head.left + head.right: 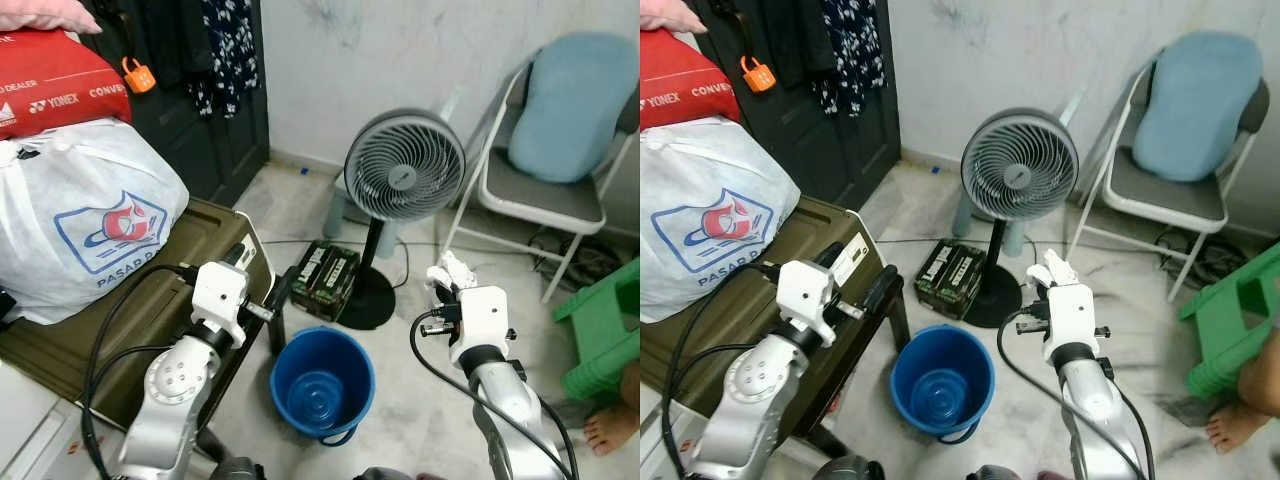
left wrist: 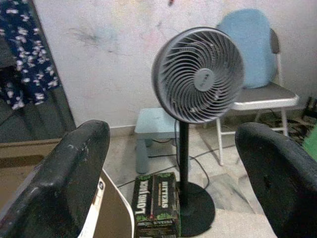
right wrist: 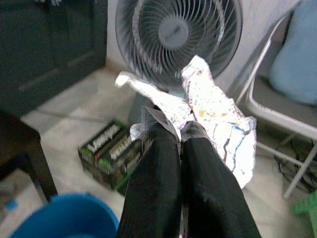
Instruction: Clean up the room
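Your blue bucket (image 1: pixel 322 385) sits on the floor between both arms, upright, and looks empty inside. Your right gripper (image 3: pixel 181 136) has its fingers pinched together on a crumpled white paper wrapper (image 3: pixel 213 116), held up in the air to the right of the bucket, not over it. Your left gripper (image 2: pixel 173 163) is spread wide with nothing between the fingers, raised just left of the bucket beside the olive-brown case (image 1: pixel 165 300).

On that case sits a white plastic shopping bag (image 1: pixel 85 215), and a red Yonex bag (image 1: pixel 60 80) rests on top of it. Behind the bucket stands a grey pedestal fan (image 1: pixel 403 165), its black base (image 1: pixel 368 300) touching a green-and-black carton (image 1: pixel 325 275) lying on the floor. Behind the fan there's a small pale blue stool (image 2: pixel 156 124). A folding chair (image 1: pixel 545 195) with a pale blue cushion (image 1: pixel 570 105) stands at the wall on the right, cables under it. A green plastic stool (image 1: pixel 605 335) is at far right, and a person's bare foot (image 1: pixel 612 425) beside it.

The floor is pale marbled tile (image 1: pixel 430 400), the wall (image 1: pixel 400 50) is scuffed white, and there's a dark door (image 1: pixel 215 90) with patterned cloth hanging.
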Controlling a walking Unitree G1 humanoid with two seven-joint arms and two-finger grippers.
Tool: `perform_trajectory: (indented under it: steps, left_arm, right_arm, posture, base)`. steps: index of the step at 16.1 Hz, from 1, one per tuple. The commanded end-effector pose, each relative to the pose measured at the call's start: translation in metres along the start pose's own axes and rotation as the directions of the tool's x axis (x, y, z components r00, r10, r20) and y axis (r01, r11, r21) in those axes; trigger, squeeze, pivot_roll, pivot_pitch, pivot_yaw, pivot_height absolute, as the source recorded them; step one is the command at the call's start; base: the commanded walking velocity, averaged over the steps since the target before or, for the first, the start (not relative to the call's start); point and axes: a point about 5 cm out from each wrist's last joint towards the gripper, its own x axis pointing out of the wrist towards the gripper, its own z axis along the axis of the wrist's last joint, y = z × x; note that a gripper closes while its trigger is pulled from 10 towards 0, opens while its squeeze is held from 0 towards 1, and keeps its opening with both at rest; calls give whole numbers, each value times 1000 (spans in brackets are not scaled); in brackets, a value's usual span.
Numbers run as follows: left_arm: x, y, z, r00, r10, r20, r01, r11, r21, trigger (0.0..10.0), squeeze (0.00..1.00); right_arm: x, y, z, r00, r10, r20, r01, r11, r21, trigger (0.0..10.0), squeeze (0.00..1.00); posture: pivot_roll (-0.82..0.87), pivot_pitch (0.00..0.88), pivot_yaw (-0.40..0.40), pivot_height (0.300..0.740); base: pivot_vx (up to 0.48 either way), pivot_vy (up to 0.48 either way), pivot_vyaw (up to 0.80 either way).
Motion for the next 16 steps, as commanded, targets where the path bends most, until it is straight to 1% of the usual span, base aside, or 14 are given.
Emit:
perform_trajectory:
  steps: [1, 3, 4, 5, 6, 7, 9, 10, 13, 14, 15, 16]
  left_arm:
    - [-4, -5, 5, 996, -88, -3, 88, 995, 49, 10000, 0]
    - [-12, -4, 7, 984, -175, -37, 178, 976, 122, 10000, 0]
    - [-16, -1, 10, 978, -204, -55, 210, 967, 143, 10000, 0]
    - [-22, 0, 8, 969, -233, -81, 243, 957, 161, 10000, 0]
    - [-28, 3, 4, 959, -257, -116, 275, 943, 186, 10000, 0]
    - [-31, 6, 3, 957, -260, -129, 282, 940, 193, 10000, 0]
    - [-35, 13, -2, 954, -249, -166, 278, 942, 189, 10000, 0]
    - [-39, 18, -3, 953, -240, -184, 273, 944, 186, 10000, 0]
    - [-46, 25, -5, 945, -243, -220, 287, 937, 198, 10000, 0]
    - [-50, 30, -6, 939, -246, -240, 297, 933, 206, 10000, 0]
    - [-54, 31, -4, 938, -246, -243, 299, 931, 210, 10000, 0]
    - [-64, 32, 0, 937, -243, -250, 298, 930, 214, 10000, 0]
  right_arm:
    - [9, -8, -9, 997, -24, -72, 22, 999, -30, 10000, 0]
    - [20, -17, -17, 991, -44, -127, 42, 999, -21, 10000, 0]
    - [24, -19, -14, 992, -48, -117, 46, 999, -16, 10000, 0]
    - [29, -18, -12, 994, -41, -106, 40, 999, -12, 10000, 0]
    - [35, -13, -10, 995, -25, -101, 25, 1000, -3, 10000, 0]
    - [37, -9, -8, 995, -15, -99, 15, 1000, 1, 10000, 0]
    - [46, 6, -3, 995, 31, -94, -29, 999, 20, 10000, 0]
    - [52, 18, 2, 994, 66, -81, -64, 997, 35, 10000, 0]
    - [62, 40, 10, 989, 133, -60, -128, 988, 81, 10000, 0]
    - [68, 60, 17, 981, 187, -50, -181, 978, 103, 10000, 0]
    - [71, 67, 17, 977, 204, -62, -198, 975, 99, 10000, 0]
    - [75, 81, 14, 966, 232, -114, -228, 973, 45, 10000, 0]
  posture:
    - [37, 124, -5, 740]
    - [78, 164, 29, 740]
    - [89, 177, 44, 740]
    - [99, 195, 58, 740]
    - [119, 220, 83, 740]
    - [128, 232, 91, 740]
    - [161, 275, 128, 740]
    - [181, 294, 147, 740]
    - [216, 316, 173, 740]
    - [256, 332, 191, 740]
    - [264, 336, 196, 740]
    - [279, 347, 205, 740]
  base:
    - [0, 0, 0]
    - [0, 0, 0]
    - [0, 0, 0]
    - [0, 0, 0]
    - [0, 0, 0]
    - [0, 0, 0]
    - [0, 0, 0]
    - [0, 0, 0]
    - [0, 0, 0]
    - [0, 0, 0]
    - [0, 0, 0]
    - [0, 0, 0]
